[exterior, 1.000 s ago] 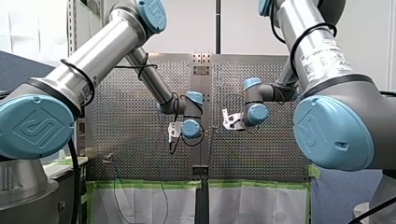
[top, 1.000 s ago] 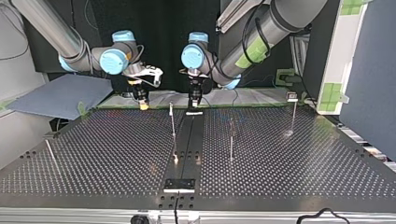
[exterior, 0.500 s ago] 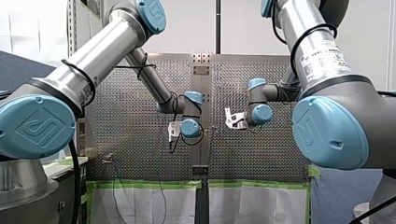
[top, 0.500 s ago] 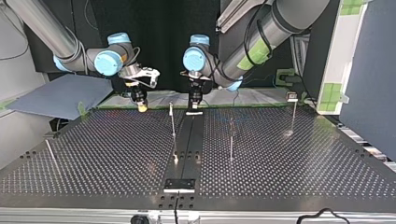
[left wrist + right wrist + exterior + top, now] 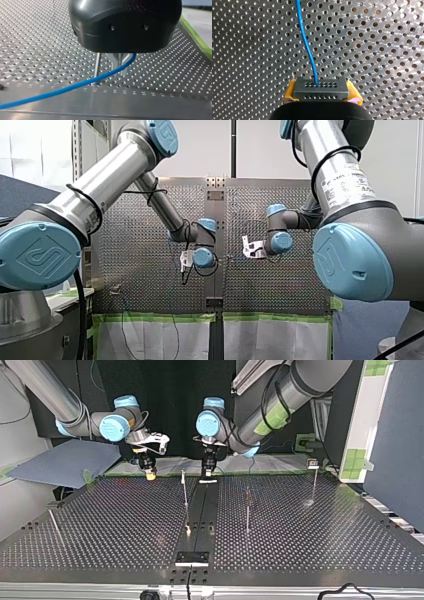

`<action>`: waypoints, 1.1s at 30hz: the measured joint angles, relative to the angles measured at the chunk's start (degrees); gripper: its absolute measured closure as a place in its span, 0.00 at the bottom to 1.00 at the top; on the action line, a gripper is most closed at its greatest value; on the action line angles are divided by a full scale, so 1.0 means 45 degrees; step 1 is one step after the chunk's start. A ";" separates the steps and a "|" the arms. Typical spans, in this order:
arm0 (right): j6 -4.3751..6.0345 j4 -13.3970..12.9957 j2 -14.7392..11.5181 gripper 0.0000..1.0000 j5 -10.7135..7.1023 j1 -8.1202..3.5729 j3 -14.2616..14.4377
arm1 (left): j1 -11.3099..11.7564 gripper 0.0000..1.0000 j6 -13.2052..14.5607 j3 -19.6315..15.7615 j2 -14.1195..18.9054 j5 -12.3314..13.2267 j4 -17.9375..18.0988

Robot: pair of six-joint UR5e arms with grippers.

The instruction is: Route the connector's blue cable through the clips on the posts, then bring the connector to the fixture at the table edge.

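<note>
- My right gripper (image 5: 321,94) clamps the dark connector (image 5: 321,87) between its yellow pads (image 5: 290,92).
- The blue cable (image 5: 308,50) leaves the connector across the perforated table (image 5: 382,50).
- The cable passes my left gripper (image 5: 109,73); I cannot tell its grip.

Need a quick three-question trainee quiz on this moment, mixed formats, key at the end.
1. True or false: the connector lies loose on the table.
2. What clamps the connector? A a person's hand; B my right gripper; C a vise.
3. Fill in: the cable leaving the connector is coloured ___.
Key: 1 false; 2 B; 3 blue.
</note>
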 joint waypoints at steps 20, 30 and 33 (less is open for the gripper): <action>-0.0067 -0.0344 0.0014 1.00 0.0000 -0.0022 0.0028 | 0.0154 1.00 -0.0358 0.0591 -0.0679 -0.0080 0.0046; -0.0132 -0.0457 0.0047 1.00 0.0002 -0.0032 0.0085 | 0.0189 1.00 -0.0140 0.0650 -0.0685 -0.0063 0.0038; -0.0093 -0.0619 0.0053 1.00 0.0002 -0.0036 0.0164 | 0.0193 1.00 -0.0083 0.0695 -0.0685 -0.0062 0.0051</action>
